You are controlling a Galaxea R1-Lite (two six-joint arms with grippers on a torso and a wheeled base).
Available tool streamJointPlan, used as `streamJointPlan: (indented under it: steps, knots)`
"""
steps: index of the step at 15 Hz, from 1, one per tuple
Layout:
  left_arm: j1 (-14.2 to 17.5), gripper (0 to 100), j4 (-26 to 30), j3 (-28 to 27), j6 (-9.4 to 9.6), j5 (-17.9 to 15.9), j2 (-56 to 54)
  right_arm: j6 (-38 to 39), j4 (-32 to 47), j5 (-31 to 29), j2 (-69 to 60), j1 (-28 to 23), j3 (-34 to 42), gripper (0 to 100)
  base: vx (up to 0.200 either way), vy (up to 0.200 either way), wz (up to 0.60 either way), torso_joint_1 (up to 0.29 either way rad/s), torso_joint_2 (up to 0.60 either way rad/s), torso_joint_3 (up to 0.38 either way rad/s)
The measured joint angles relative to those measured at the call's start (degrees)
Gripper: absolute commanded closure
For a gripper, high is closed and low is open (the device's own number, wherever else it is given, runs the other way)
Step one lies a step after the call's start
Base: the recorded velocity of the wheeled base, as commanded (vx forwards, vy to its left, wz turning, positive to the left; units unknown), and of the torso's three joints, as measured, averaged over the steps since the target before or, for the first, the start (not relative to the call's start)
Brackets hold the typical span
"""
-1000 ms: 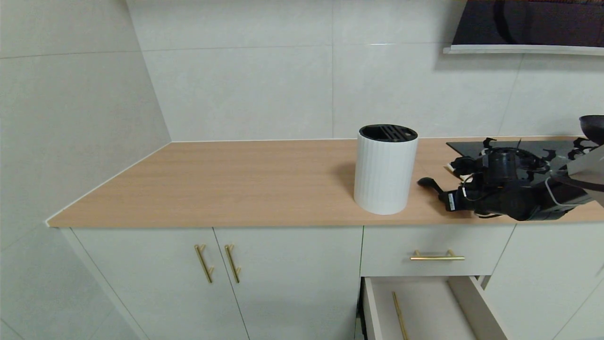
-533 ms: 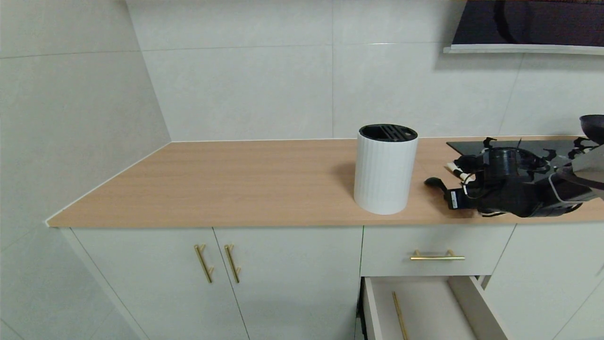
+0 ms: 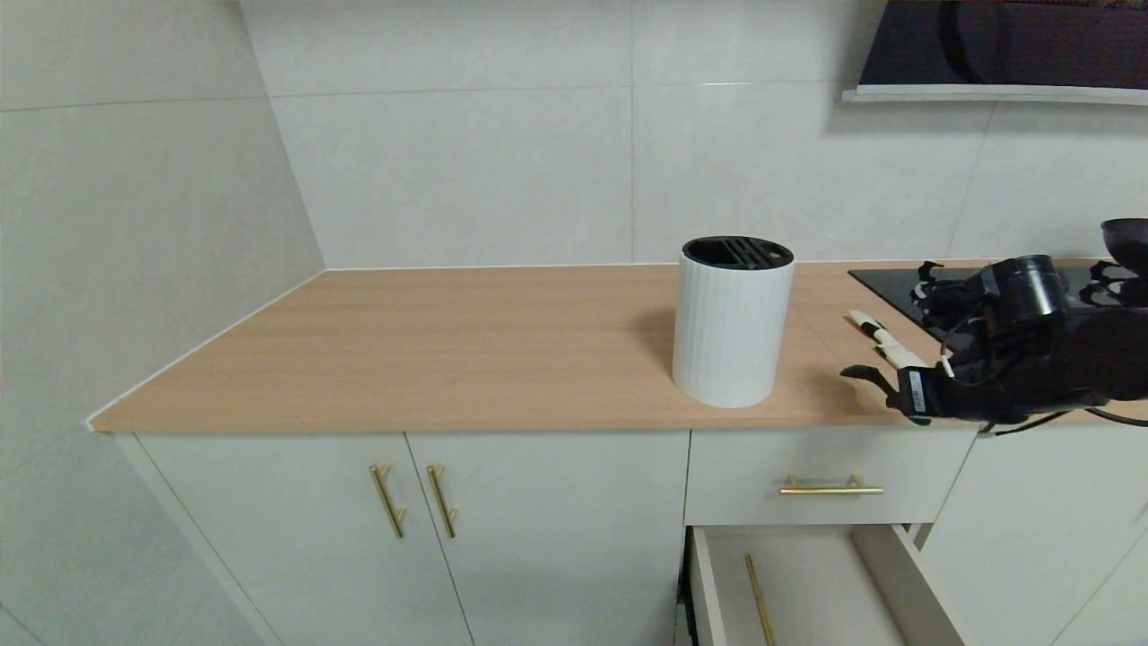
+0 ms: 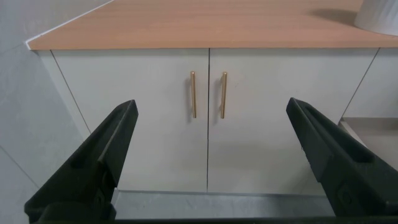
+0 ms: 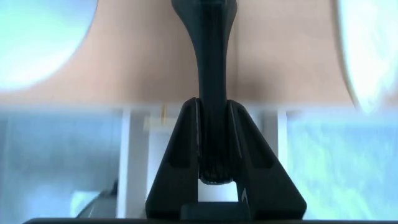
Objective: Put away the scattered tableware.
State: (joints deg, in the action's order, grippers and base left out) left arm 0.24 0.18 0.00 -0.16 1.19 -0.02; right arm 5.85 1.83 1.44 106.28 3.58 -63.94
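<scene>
The right hand (image 5: 211, 149) is clamped on a black utensil handle (image 5: 208, 50), over the front edge of the worktop (image 3: 448, 341), to the right of the white holder (image 3: 731, 327). The handle looks stiff, light and likely slick, so a mid-handle grip seems safest. The left hand (image 4: 211, 109) gapes wide before the cupboard doors (image 4: 155, 124).

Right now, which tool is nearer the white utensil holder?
Right. The right tool is beside the holder at the front edge of the counter; the left tool is low, facing the cabinet doors, farther off.
</scene>
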Motion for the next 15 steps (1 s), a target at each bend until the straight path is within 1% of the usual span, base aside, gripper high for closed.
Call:
streamJointPlan:
  steps: [3,5,9,15]
  knots:
    - [0.0,0,0.0,0.0,0.00,0.0,0.0,1.7,1.6,0.2,-8.3,0.9,8.3,100,0.000,0.000,0.00,0.000,0.00,0.000]
    - [0.0,0,0.0,0.0,0.00,0.0,0.0,1.7,1.5,0.3,-11.0,1.2,11.1,100,0.000,0.000,0.00,0.000,0.00,0.000]
    - [0.0,0,0.0,0.0,0.00,0.0,0.0,1.3,1.5,0.3,-12.7,1.9,13.8,100,0.000,0.000,0.00,0.000,0.00,0.000]
    - [0.0,0,0.0,0.0,0.00,0.0,0.0,1.2,1.5,0.2,-13.2,2.8,15.0,100,0.000,0.000,0.00,0.000,0.00,0.000]
